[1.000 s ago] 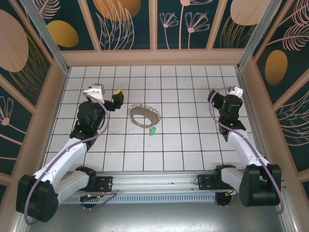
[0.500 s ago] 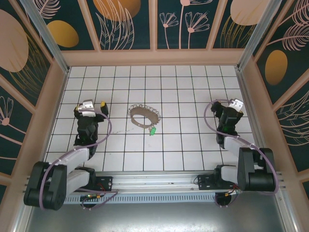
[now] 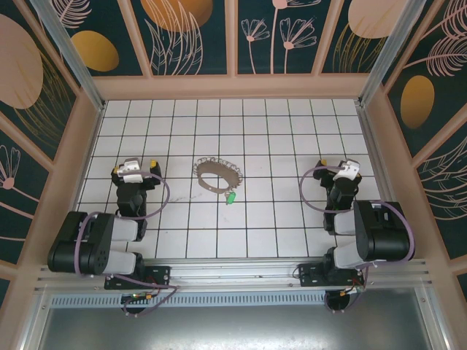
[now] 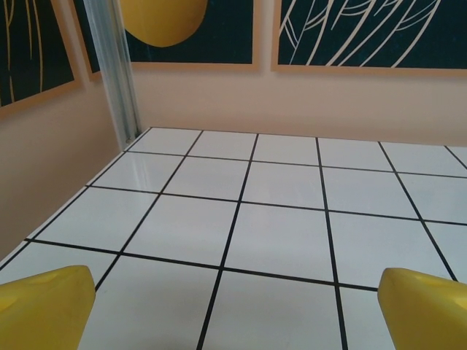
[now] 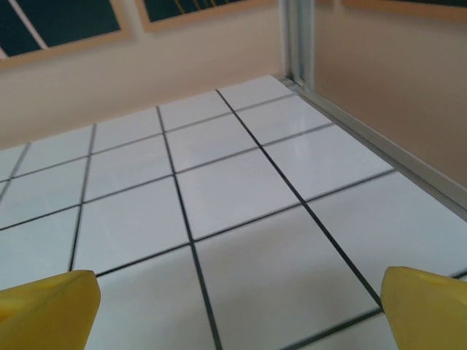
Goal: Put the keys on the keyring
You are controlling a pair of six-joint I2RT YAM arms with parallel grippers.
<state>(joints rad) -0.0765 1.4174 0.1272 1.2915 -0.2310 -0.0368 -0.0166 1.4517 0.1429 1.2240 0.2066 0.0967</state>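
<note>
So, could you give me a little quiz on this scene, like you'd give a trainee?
1. True or false: the green key already hangs on the keyring.
2. Look at the left gripper and the right gripper. Which one holds something? A. left B. right C. neither
3. Fill in: the jaws of both stand ___.

Key:
1. False: it lies on the tiles beside the keyring, on the side nearer the arm bases.
2. C
3. open

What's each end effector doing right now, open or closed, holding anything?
Left end effector: open, holding nothing.
Right end effector: open, holding nothing.
</note>
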